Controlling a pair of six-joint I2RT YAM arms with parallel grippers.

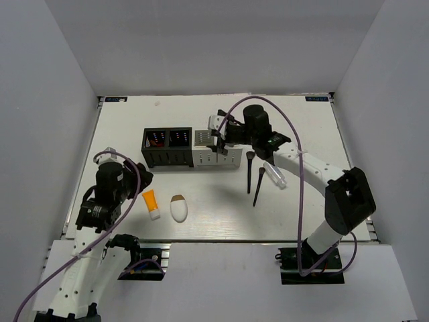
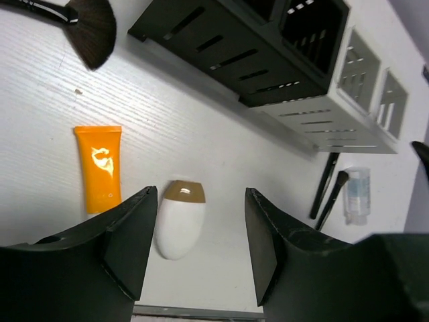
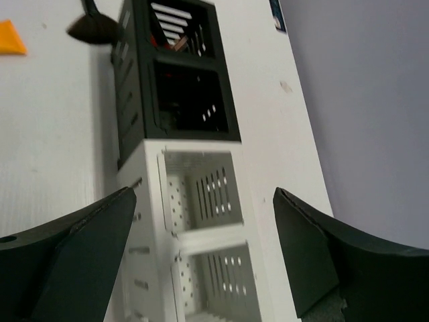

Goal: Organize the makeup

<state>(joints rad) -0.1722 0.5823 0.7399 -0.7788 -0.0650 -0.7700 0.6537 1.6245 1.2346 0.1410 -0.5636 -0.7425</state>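
Note:
The orange tube point(image 1: 151, 204) and the white egg-shaped piece point(image 1: 178, 208) lie side by side at the front of the table. My left gripper point(image 2: 201, 241) hovers open over them, holding nothing; the egg-shaped piece point(image 2: 179, 218) shows beside its left finger, and the tube point(image 2: 99, 168) lies left of that. Two black brushes point(image 1: 253, 178) and a clear bottle point(image 1: 275, 174) lie right of the organizers. My right gripper point(image 3: 204, 255) stands wide open and empty above the white organizer point(image 3: 201, 194). Something dark red point(image 3: 175, 44) shows in the black organizer's point(image 3: 181, 87) far compartment.
The black organizer point(image 1: 167, 147) and the white organizer point(image 1: 218, 155) stand joined in a row mid-table. Another brush head point(image 2: 94, 30) lies left of the black organizer, under my left arm in the top view. Grey walls enclose the table on three sides.

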